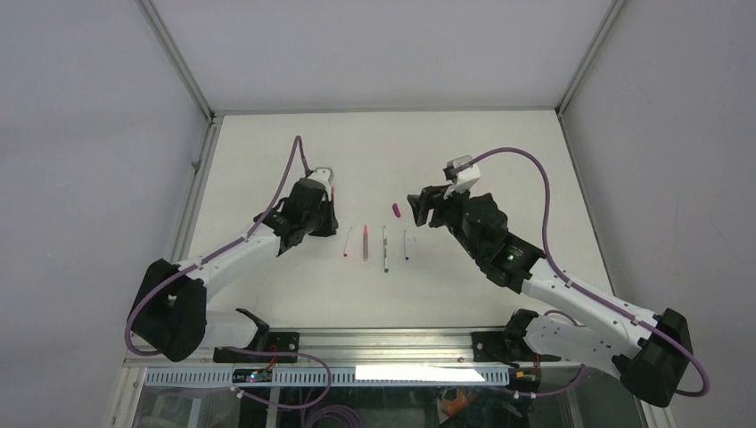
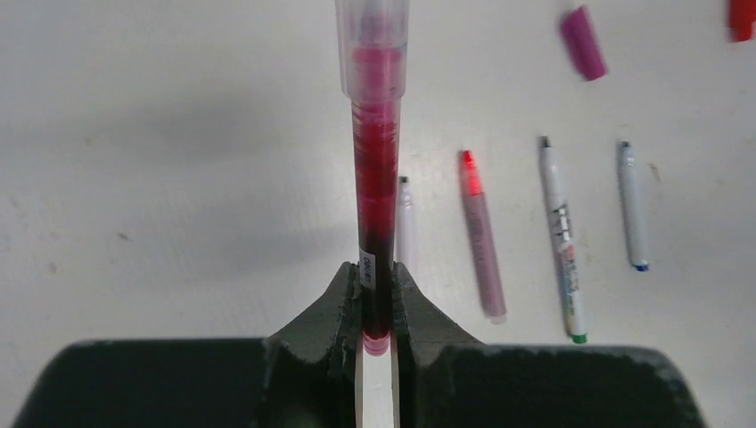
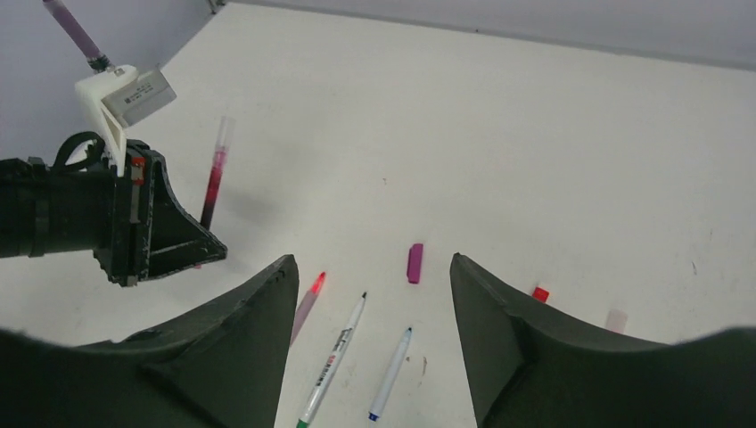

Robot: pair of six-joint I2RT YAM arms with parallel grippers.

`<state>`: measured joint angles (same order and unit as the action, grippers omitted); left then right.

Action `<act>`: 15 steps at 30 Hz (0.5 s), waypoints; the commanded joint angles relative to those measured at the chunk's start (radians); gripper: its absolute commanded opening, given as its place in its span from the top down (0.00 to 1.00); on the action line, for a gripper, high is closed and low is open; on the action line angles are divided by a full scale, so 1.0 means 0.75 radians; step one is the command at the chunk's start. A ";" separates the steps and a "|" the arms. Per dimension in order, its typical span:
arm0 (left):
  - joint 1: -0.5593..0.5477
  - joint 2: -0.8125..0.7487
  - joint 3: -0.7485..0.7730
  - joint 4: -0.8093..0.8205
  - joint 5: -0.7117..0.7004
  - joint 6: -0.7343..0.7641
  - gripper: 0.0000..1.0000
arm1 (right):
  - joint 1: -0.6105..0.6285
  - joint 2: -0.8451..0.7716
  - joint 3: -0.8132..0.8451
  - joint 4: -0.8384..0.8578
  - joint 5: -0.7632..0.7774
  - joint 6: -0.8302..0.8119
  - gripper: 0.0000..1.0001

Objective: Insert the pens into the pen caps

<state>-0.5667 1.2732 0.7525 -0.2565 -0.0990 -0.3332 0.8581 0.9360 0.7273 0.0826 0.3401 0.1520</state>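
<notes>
Light is coming in soft and even from overhead, so the white table is reading bright without blowing out in the top view. The only real glare is sitting on the light strip at the near edge. In the left wrist shot the dark red pen is throwing a wide, fuzzy shadow off to the left, and the magenta cap is looking a bit smeared near the top. Both wrist cams are rendering the left gripper and right gripper as dark, soft-edged blobs up close, while the table farther out is coming through sharp.
</notes>
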 commanded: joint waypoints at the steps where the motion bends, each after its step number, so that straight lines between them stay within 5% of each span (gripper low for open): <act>1: 0.076 0.111 0.082 -0.236 -0.004 -0.155 1.00 | -0.030 -0.044 -0.029 -0.027 0.003 0.038 0.34; 12: 0.087 0.388 0.146 -0.371 0.019 -0.218 1.00 | -0.068 0.061 -0.009 -0.151 -0.056 0.146 0.33; 15: 0.087 0.431 0.152 -0.372 0.027 -0.227 0.92 | -0.068 0.111 -0.014 -0.182 -0.064 0.190 0.34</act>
<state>-0.5022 1.5578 0.8497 -0.5056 -0.1013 -0.4683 0.8108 0.9806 0.6918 -0.0055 0.3054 0.2390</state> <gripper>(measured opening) 0.099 0.664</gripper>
